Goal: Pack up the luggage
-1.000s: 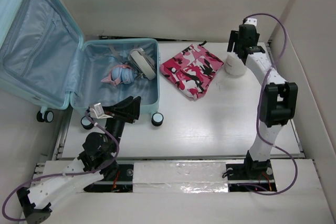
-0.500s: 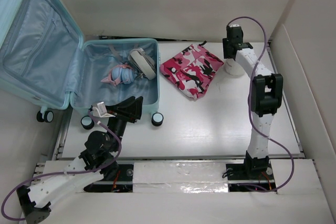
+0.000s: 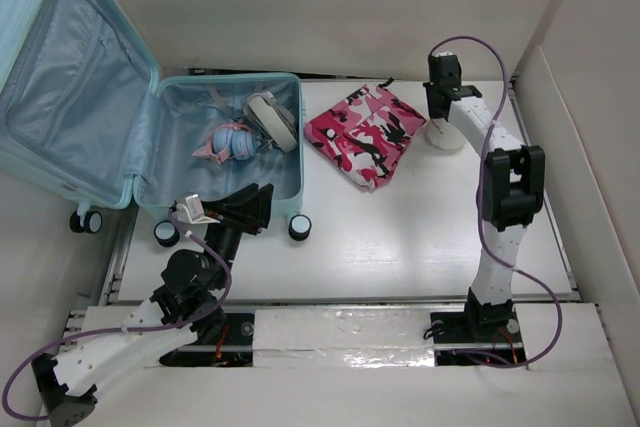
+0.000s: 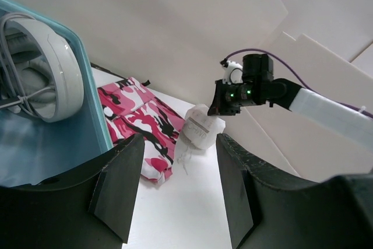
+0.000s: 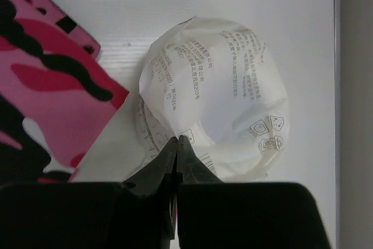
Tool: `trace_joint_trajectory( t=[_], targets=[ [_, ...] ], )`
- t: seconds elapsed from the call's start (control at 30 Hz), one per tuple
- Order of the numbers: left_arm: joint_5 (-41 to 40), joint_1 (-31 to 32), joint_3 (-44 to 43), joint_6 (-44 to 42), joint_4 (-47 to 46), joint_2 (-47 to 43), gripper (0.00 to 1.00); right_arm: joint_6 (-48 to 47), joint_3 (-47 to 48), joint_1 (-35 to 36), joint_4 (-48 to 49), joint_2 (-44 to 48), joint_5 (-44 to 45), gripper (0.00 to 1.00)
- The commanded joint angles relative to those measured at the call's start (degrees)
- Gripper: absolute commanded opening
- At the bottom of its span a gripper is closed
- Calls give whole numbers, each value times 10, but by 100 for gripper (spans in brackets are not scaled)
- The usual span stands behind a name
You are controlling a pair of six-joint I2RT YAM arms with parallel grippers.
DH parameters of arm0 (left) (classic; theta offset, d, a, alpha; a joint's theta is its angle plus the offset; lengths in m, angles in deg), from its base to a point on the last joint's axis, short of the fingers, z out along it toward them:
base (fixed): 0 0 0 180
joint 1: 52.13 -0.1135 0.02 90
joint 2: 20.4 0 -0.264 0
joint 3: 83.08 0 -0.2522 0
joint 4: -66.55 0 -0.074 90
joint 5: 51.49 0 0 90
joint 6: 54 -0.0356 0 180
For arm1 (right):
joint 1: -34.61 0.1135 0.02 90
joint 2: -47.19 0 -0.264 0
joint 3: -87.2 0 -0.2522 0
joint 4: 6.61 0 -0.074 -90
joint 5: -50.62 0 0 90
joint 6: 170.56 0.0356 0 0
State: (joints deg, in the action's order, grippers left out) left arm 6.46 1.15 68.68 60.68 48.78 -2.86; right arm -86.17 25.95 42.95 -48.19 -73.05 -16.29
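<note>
Seen from above, the luggage (image 3: 70, 77), a pale aqua hard-shell suitcase, lies open at the far left of your white table (image 3: 400, 237). Its lid leans up and back to the left, showing grey-blue lining. The base half rests flat, with its small wheels (image 3: 299, 228) toward you. In the base lie grey-and-white headphones (image 3: 268, 119) and, just beside them, a small blue and pink bundle (image 3: 228, 142).

Just right of the suitcase, a pink, black and white camouflage fabric piece (image 3: 365, 132) lies flat on the table.

Your right gripper (image 5: 178, 139) reaches to the far right side. Its jaws are pressed fully together, with the tips on the near edge of a crinkled white plastic packet (image 5: 221, 103) printed with small text. You cannot tell whether the film is actually pinched.

Your left gripper (image 3: 255, 209) hovers by the suitcase's near edge, with its jaws apart and nothing between them.
</note>
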Motion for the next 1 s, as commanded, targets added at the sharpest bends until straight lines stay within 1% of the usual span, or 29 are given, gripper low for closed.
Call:
trace_joint_trajectory(
  t=[0.0,0.03,0.07,0.13,0.17,0.2,0.3,0.33,0.37,0.4,0.47,0.5,0.53,0.57,0.6,0.63,0.67,0.7,0.73,0.77,0.8,0.83,0.9,0.93,0.97],
  targets=[
    [9,2,-3,-2,-35,5,50,1,-49,49,80,134,-17,0],
    [9,2,-3,-2,-36,5,50,1,-65,61,94,135,-17,0],
    [13,2,-3,-2,-38,7,50,2,-80,72,108,175,-37,0],
    [17,2,-6,-2,-38,7,50,8,-110,101,138,210,-52,0],
    [19,2,-7,-2,-35,6,50,16,-116,133,147,238,-56,0],
    [19,2,-9,-2,-34,4,50,21,-120,149,157,251,-63,0],
    [23,2,-13,-2,-33,-14,50,45,-119,219,209,277,-109,0],
    [24,2,-16,-2,-33,-24,50,52,-115,235,242,277,-126,0],
    [23,2,-18,-3,-32,-29,50,75,-110,253,259,274,-159,0],
    [23,2,-20,-4,-30,-33,50,84,-88,287,271,255,-173,0],
    [15,2,-25,-7,-26,-44,50,103,-54,323,317,225,-204,0],
    [10,2,-26,-7,-23,-47,50,112,-20,351,332,207,-212,0],
    [5,2,-30,-8,-22,-56,50,123,1,364,360,161,-222,0],
    [2,2,-31,-10,-20,-60,50,145,27,375,369,133,-254,0],
    [1,2,-33,-11,-20,-65,50,156,55,386,371,103,-266,0],
    [-4,2,-35,-13,-20,-70,49,167,122,404,370,71,-275,0],
    [-10,2,-37,-14,-18,-78,50,188,157,413,365,7,-290,0],
    [-16,2,-38,-15,-14,-82,50,199,189,422,364,-22,-294,0],
    [-21,2,-40,-15,-12,-86,50,210,241,430,371,-50,-296,0],
    [-33,2,-40,-15,-6,-93,50,231,266,441,368,-101,-305,7],
    [-36,2,-41,-15,-2,-96,50,241,290,441,368,-124,-309,15],
    [-46,2,-41,-16,1,-101,50,249,319,447,367,-143,-313,35],
    [-56,2,-42,-15,11,-106,50,263,318,447,373,-164,-325,52],
    [-62,2,-42,-15,14,-109,50,263,307,447,384,-159,-327,63],
    [-65,2,-42,-15,17,-109,50,259,271,447,393,-149,-321,65]
  ],
)
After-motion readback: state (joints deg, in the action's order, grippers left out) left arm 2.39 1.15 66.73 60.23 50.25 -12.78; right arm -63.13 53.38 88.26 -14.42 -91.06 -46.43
